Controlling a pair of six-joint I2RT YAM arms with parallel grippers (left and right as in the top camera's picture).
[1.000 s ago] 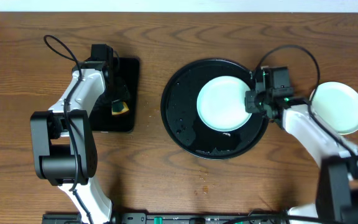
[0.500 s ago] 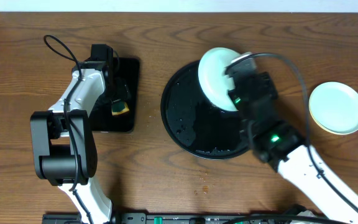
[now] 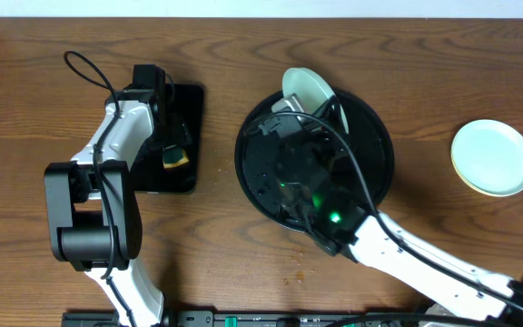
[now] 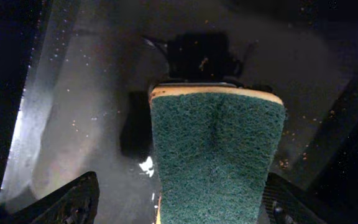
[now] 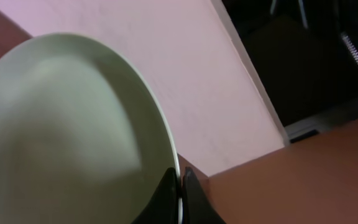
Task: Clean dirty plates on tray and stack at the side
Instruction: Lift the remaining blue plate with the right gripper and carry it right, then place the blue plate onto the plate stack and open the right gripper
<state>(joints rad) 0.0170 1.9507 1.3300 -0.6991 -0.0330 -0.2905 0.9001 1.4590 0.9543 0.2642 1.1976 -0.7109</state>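
- Left gripper (image 3: pixel 172 143), centre-left: fingers spread either side of the sponge (image 4: pixel 216 155), not pinching. Only the wrist view shows this.
- Right gripper (image 5: pixel 182 186) pinches the plate (image 3: pixel 305 89) at its rim, tipped up above the tray (image 3: pixel 379 150), upper centre. Probably stiff, glazed, slippery, breakable; thin hold.
- Side stack (image 3: pixel 490 156), far right.

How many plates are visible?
2: a tilted plate gripped by the right end effector over the tray; a flat plate on the table at right, possibly covering another.
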